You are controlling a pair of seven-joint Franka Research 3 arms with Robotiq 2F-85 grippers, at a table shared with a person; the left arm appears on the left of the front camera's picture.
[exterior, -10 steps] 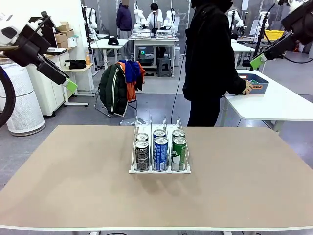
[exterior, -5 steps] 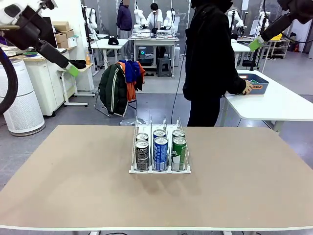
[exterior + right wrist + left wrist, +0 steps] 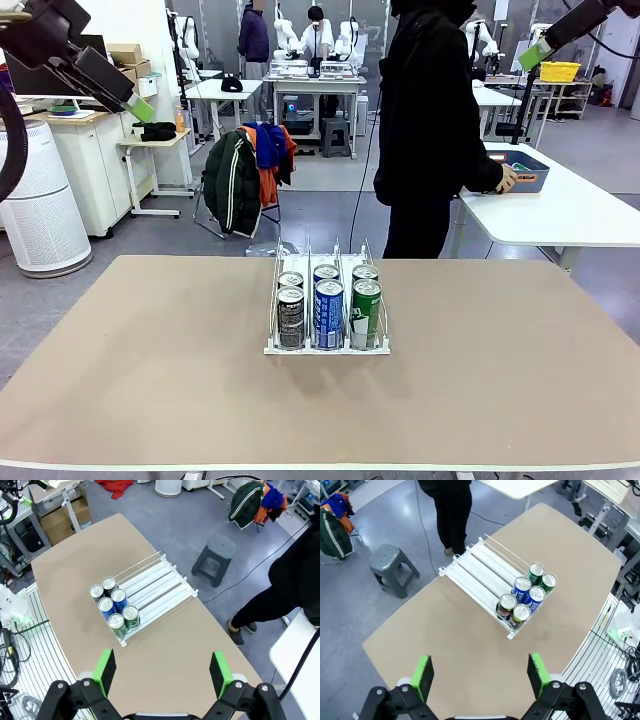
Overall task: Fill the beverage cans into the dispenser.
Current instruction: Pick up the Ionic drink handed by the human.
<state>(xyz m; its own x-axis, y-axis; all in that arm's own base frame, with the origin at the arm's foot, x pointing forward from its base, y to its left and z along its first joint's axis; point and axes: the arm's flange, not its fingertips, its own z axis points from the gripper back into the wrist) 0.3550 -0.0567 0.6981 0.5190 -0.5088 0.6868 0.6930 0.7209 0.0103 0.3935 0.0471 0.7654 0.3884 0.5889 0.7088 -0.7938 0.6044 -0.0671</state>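
The left pincer [image 3: 141, 108] hangs high over the worktop's [image 3: 140, 380] left side, jaws spread wide and empty; the right pincer [image 3: 534, 54] hangs high at the right, likewise released; the dispenser [image 3: 326, 347] stands mid-worktop, well apart from both; six beverage cans [image 3: 328, 313] stand upright in it, two per lane, at the robot's end; a person [image 3: 430, 120] stands beyond the far edge, one hand [image 3: 508, 178] at a blue tub [image 3: 530, 170].
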